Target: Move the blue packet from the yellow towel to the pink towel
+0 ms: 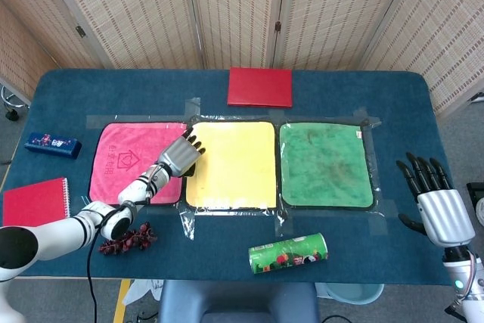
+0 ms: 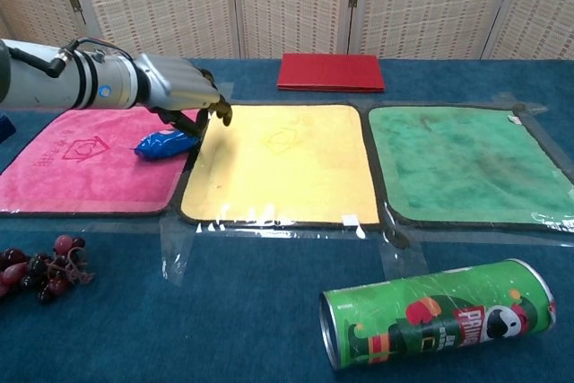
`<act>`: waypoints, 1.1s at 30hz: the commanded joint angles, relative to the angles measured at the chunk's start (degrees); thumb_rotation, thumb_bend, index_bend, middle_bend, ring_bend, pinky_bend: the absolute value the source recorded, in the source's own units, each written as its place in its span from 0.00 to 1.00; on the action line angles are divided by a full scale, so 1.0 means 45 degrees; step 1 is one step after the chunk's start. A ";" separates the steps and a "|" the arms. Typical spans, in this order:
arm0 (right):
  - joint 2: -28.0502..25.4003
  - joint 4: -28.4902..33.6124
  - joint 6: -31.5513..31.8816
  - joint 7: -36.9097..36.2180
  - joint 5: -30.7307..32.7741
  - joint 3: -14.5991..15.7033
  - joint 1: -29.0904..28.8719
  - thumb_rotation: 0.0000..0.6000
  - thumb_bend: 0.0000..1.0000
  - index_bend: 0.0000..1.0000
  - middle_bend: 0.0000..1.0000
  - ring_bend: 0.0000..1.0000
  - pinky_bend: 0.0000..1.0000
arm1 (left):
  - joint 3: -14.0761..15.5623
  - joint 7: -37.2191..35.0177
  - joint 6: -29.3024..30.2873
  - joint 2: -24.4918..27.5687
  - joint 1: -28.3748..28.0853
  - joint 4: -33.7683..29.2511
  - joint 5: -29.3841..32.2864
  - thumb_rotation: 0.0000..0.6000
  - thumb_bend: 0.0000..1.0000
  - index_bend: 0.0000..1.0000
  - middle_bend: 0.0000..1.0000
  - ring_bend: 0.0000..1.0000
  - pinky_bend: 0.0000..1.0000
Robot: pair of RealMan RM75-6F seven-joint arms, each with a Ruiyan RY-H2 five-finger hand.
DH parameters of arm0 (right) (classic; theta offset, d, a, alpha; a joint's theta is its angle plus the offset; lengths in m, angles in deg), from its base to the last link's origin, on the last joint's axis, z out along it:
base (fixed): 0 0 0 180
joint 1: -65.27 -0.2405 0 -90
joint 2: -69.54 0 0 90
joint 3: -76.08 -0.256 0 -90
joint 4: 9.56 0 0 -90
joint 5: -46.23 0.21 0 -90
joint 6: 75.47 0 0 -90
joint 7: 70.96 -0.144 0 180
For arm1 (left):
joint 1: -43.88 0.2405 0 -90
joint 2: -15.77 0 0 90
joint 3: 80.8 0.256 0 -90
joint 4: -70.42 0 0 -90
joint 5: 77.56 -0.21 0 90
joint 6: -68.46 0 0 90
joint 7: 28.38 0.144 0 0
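Blue packet (image 2: 167, 143) lies on pink towel (image 2: 72, 163), just below left hand (image 2: 184, 91)'s empty, spread fingers (image 2: 219, 112).

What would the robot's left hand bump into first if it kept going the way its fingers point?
Probably the yellow towel. The left hand hangs over the pink-yellow border, fingers pointing out over the yellow cloth; its height above the cloth is unclear.

Three towels – pink towel (image 2: 81, 163), yellow towel (image 2: 280, 163), green towel (image 2: 466, 163); one blue packet (image 2: 167, 143); two hands – left hand (image 2: 184, 96), right hand (image 1: 437, 203); one can (image 2: 439, 311); one grape bunch (image 2: 40, 271).
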 commanded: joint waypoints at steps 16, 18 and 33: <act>0.0035 0.0047 0.0132 -0.0066 -0.0201 0.0014 0.0080 1.00 0.12 0.00 0.00 0.00 0.00 | 0.1107 0.1058 0.0198 0.0293 0.0427 0.0034 0.1130 0.23 0.96 0.39 0.32 0.25 0.04; 0.0039 0.0068 0.0172 -0.0059 -0.0256 0.0024 0.0098 1.00 0.13 0.00 0.00 0.00 0.00 | 0.1172 0.1019 0.0244 0.0460 0.0539 -0.0037 0.1214 0.24 0.96 0.40 0.33 0.26 0.04; -0.0154 0.0188 0.0381 -0.0449 -0.0398 0.0060 0.0256 1.00 0.12 0.00 0.00 0.00 0.00 | 0.0091 -0.1419 0.1808 0.1814 0.1856 -0.1902 0.0849 0.37 0.96 0.16 0.27 0.19 0.04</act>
